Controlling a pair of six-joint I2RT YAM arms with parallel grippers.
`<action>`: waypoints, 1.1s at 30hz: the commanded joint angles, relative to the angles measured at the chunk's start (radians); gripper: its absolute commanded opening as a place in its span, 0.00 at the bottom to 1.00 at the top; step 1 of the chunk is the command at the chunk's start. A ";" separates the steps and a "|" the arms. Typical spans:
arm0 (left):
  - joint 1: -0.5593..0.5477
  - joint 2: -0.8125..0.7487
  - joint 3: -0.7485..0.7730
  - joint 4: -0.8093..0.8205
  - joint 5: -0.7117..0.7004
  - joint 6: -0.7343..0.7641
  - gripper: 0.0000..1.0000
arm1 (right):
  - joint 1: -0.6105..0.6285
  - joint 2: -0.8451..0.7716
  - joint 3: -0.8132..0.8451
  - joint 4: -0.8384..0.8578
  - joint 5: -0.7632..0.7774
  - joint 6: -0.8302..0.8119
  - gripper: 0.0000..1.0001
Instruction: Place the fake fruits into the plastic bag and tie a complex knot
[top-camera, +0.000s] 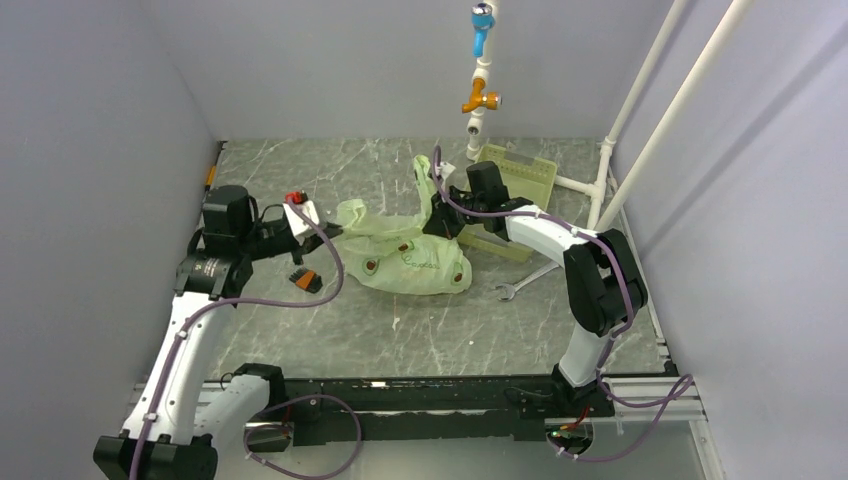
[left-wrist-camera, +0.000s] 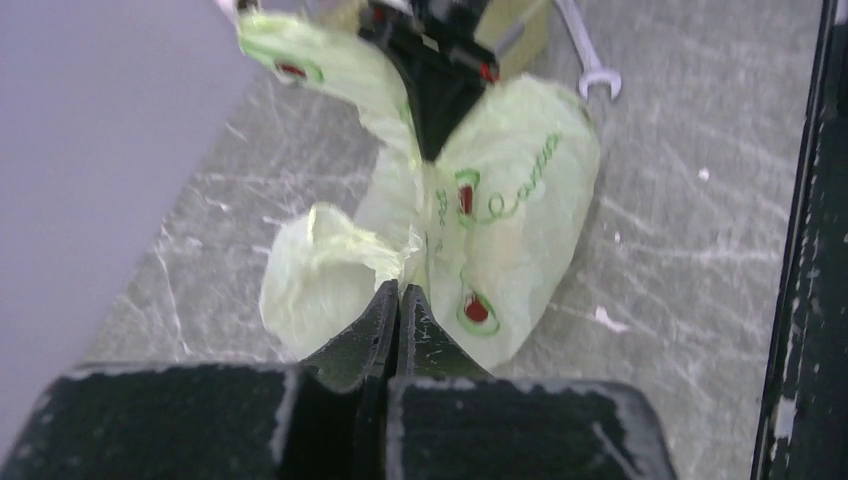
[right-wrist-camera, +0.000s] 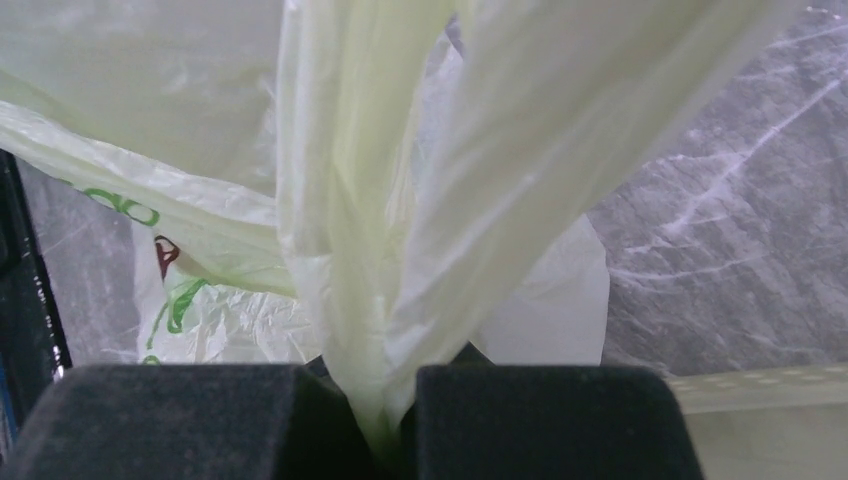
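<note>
The plastic bag (top-camera: 415, 262) lies crumpled mid-table, pale yellow-green with green and red print. My left gripper (top-camera: 328, 232) reaches its left lobe. In the left wrist view its jaws (left-wrist-camera: 401, 292) are pressed together, pinching a fold of the bag (left-wrist-camera: 500, 220) at their tips. My right gripper (top-camera: 437, 222) is at the bag's far side, with a handle strip (top-camera: 424, 172) rising from it. The right wrist view shows twisted handle film (right-wrist-camera: 370, 200) clamped between the shut pads of that gripper (right-wrist-camera: 385, 425). No fake fruits are visible in any view.
A small orange-and-black block (top-camera: 305, 280) lies left of the bag. A steel wrench (top-camera: 525, 280) lies to its right. A pale green tray (top-camera: 525, 180) stands behind the right arm. White pipes with blue and orange valves (top-camera: 481, 60) hang at the back wall.
</note>
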 joint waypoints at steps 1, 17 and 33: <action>-0.032 0.018 0.144 0.081 0.061 -0.174 0.00 | -0.004 -0.010 0.035 0.009 -0.013 -0.065 0.00; -0.118 0.130 0.279 -0.121 -0.059 -0.229 0.00 | -0.025 -0.285 0.113 -0.062 -0.081 -0.159 0.95; -0.122 0.135 0.271 -0.091 -0.046 -0.205 0.00 | 0.244 -0.319 0.185 0.032 -0.185 -0.325 0.99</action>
